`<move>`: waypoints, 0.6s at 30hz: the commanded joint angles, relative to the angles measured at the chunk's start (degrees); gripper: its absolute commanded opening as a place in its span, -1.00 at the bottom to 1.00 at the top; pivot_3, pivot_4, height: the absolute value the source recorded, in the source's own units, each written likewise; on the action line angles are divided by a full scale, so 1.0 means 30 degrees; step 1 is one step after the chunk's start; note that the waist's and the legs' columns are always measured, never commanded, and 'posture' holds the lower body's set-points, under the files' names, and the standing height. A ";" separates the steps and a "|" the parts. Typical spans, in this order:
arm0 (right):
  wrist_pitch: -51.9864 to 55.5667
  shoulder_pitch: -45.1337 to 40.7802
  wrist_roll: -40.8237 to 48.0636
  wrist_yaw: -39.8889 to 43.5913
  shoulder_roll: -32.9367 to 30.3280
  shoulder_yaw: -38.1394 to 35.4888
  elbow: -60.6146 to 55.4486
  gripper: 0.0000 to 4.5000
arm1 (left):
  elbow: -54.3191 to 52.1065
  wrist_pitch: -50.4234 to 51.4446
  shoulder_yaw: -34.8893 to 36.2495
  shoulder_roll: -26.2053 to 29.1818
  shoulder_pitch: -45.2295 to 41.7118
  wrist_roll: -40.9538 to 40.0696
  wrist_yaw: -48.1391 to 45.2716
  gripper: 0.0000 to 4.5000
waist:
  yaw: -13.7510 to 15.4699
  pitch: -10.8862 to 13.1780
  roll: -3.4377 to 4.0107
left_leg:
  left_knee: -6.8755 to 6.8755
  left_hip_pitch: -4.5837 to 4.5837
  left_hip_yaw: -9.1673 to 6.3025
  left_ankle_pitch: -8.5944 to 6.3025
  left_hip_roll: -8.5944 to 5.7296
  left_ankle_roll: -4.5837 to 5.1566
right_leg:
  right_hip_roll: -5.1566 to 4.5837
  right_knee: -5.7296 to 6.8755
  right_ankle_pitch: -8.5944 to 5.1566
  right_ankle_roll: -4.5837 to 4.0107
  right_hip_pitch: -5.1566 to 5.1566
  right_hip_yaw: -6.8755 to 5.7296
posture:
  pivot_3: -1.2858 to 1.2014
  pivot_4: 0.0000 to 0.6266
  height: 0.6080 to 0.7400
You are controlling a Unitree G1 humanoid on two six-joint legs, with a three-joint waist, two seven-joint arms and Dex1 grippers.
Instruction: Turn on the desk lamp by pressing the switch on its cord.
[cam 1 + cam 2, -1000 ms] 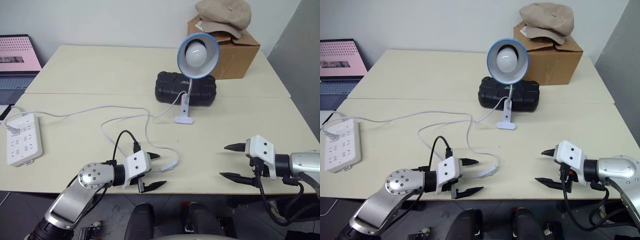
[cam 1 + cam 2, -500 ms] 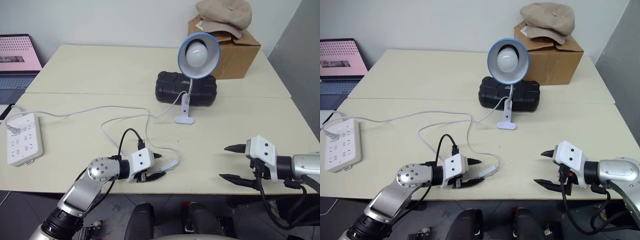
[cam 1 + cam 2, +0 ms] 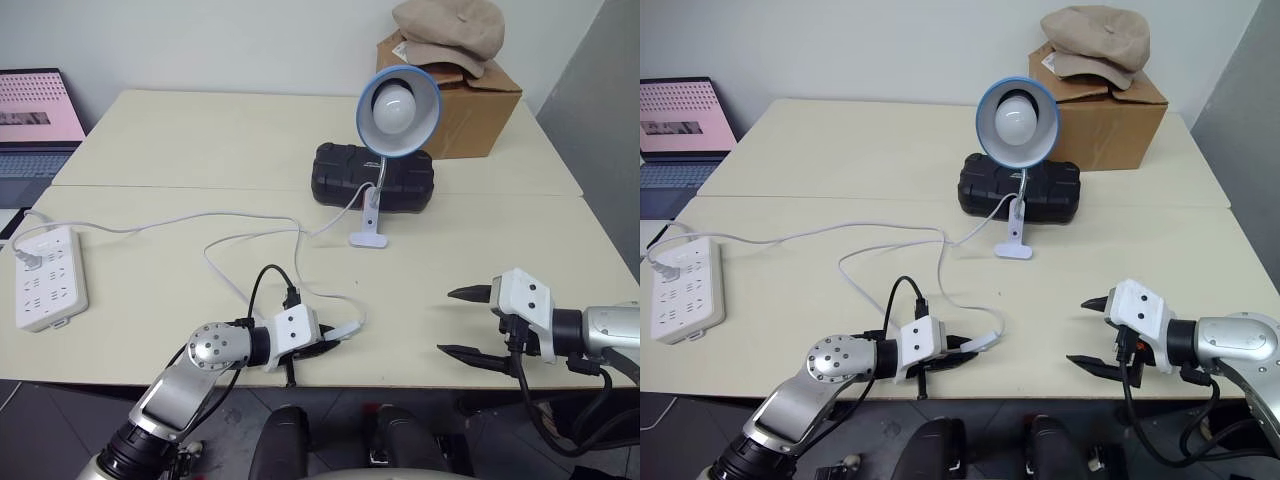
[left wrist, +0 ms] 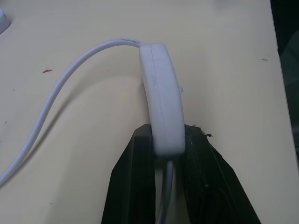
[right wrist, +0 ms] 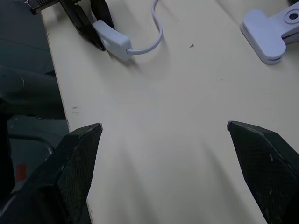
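The left gripper [image 3: 335,342] has its black fingers [image 4: 135,186] clamped on the near end of the switch [image 4: 161,105], a slim white bar lying at the front edge of the cream table [image 3: 200,140]; the right gripper [image 3: 462,322] hovers wide apart above that edge, well apart from it. The cord [image 3: 250,235] loops from a white power strip [image 3: 45,278] to the desk lamp [image 3: 397,100], unlit, its clip base beside a black case [image 3: 340,175], a cardboard box [image 3: 470,100] with a cap [image 3: 445,25] behind.
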 commanded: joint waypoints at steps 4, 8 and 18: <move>-0.0251 -0.1423 0.0390 -0.0225 0.0363 0.0686 -0.0161 1.00 | 0.0469 -0.0268 0.0924 0.0750 -0.1355 -0.0141 -0.0741 -0.82 | -0.0010 0.0001 -0.0001 | 0.0000 0.0001 -0.0002 0.0000 0.0000 0.0000 | 0.0001 0.0001 0.0000 0.0000 -0.0001 -0.0004 | 0.03 -0.52 1.00; 0.0223 -0.4277 0.0739 -0.0640 0.1662 0.2768 0.0001 1.00 | 0.1162 0.0596 0.1742 0.1327 -0.3369 -0.1164 -0.1845 -0.82 | -0.0088 0.0003 -0.0004 | 0.0003 0.0003 -0.0023 0.0001 0.0006 0.0002 | 0.0014 0.0014 0.0002 -0.0001 -0.0003 -0.0022 | 0.03 -0.52 1.00; 0.1404 -1.1395 -0.1472 -0.1660 0.5781 0.9189 0.2896 1.00 | 0.1777 0.2275 0.2143 0.1983 -0.5448 -0.2523 -0.3835 -0.82 | -0.0248 0.0012 -0.0018 | -0.0001 -0.0041 -0.0004 0.0003 0.0014 0.0002 | 0.0030 0.0021 -0.0017 0.0015 -0.0040 -0.0012 | 0.03 -0.52 1.00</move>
